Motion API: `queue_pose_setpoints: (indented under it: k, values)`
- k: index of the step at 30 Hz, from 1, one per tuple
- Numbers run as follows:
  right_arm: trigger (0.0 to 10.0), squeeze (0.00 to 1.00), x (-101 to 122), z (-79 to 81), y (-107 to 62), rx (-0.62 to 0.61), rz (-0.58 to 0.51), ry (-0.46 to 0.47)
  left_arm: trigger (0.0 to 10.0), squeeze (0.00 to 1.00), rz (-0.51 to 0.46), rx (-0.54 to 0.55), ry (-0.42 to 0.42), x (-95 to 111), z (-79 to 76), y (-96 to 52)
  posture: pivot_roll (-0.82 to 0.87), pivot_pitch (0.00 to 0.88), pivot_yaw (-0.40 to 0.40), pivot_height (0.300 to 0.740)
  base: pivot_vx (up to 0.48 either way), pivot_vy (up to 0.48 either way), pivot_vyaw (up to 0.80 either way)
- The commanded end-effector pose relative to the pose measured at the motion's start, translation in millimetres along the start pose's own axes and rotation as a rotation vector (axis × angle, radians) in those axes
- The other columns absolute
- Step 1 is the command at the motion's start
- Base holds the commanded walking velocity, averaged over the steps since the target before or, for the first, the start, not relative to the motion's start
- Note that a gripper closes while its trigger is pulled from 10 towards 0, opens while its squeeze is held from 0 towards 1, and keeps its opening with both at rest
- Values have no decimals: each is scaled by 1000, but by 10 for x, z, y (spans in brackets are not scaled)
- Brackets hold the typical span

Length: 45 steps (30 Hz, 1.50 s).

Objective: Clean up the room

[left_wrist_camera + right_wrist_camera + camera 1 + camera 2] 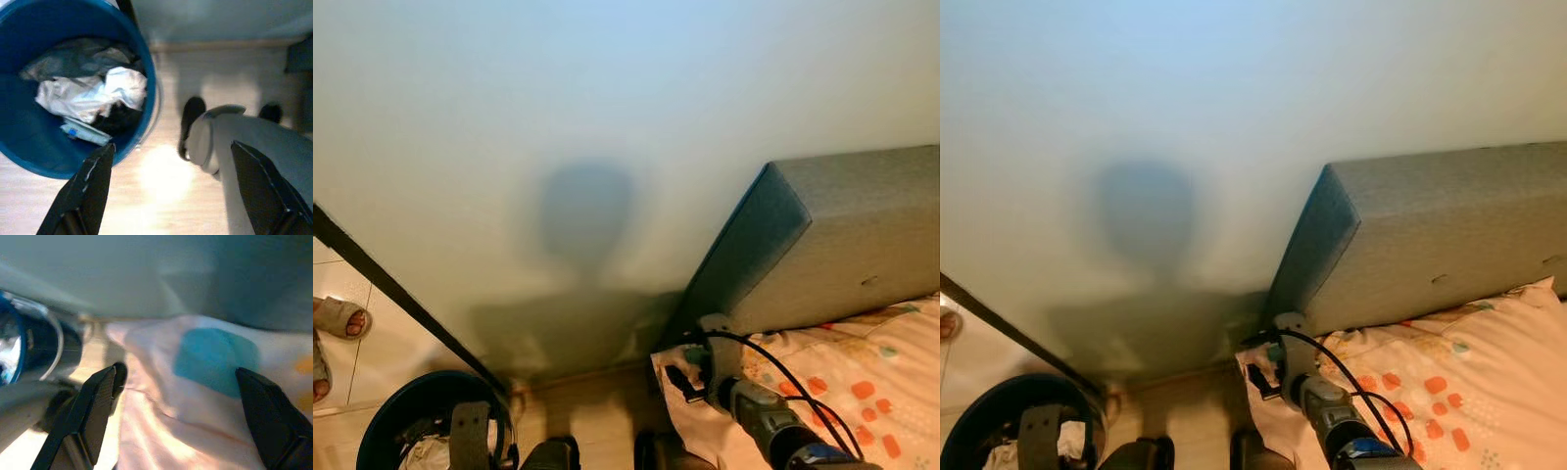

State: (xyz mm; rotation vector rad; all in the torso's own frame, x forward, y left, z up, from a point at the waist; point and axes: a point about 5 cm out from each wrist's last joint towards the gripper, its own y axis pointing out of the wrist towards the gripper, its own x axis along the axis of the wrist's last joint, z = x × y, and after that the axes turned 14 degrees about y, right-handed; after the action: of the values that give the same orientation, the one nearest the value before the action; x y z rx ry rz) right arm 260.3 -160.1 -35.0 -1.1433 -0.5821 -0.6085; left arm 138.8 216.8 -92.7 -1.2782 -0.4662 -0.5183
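Observation:
A blue bucket (146,83) stands on the wooden floor at my lower left, holding crumpled white paper (98,93), dark plastic and a small white packet. My left gripper (172,146) hangs open well above the floor beside the bucket's rim, with nothing between its fingers. My right gripper (178,369) is open and empty over the corner of a pillow (862,382) that is cream with orange and teal patches. In the eye views the right gripper (683,377) sits at that pillow corner, close to the foot of the grey headboard (842,235).
A plain pale wall (607,117) stands close ahead with my shadow on it. A dark strip (401,299) runs diagonally at the left, with tiled floor and a person's sandalled feet (335,318) beyond it. My own legs and feet (234,142) stand between bucket and bed.

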Motion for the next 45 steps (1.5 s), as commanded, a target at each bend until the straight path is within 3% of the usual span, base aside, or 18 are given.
queue_pose_setpoints:
  k: [1,5,16,19,24,29,33,37,40,44,45]
  values:
    - [10000,0,-116,-87,-42,-42,41,26,10000,0,41,-15,14,-94,-40,-26,-48,112,-21,740,0,0,-788]
    - [10000,0,-99,-83,-37,-44,33,31,10000,0,45,-12,16,-108,-31,-30,-48,112,-21,740,0,0,-788]
    - [10000,0,230,19,21,20,-91,51,10000,0,82,-8,29,-191,-14,-53,-52,109,-19,740,0,0,-799]
    - [10000,0,357,-58,8,-48,-132,49,10000,0,94,-10,32,-236,-16,-70,-52,117,-18,740,0,0,-800]
    - [10000,0,372,-224,-41,-172,-134,96,10000,0,98,-11,37,-271,-17,-86,-53,133,-12,740,0,0,-800]
    - [10000,0,235,-472,-148,-322,-97,200,10000,0,111,-13,54,-348,-10,-121,-45,162,-4,740,0,0,-800]
    - [10000,0,153,-529,-181,-351,-72,226,10000,0,115,-12,62,-377,-2,-134,-43,169,-2,740,0,0,-791]
    - [10000,0,-111,-624,-264,-394,2,291,10000,0,122,-4,78,-457,43,-174,-35,200,7,740,0,0,-197]
    - [10000,0,-264,-652,-316,-365,-23,453,10000,0,123,4,103,-505,75,-202,-20,227,19,740,0,0,0]
    - [10000,0,-303,-666,-335,-360,-37,505,10000,0,122,4,105,-520,80,-211,-12,238,23,740,0,0,0]
    - [10000,0,-367,-706,-375,-377,-48,568,10000,0,119,4,111,-541,88,-225,1,257,30,740,0,0,0]
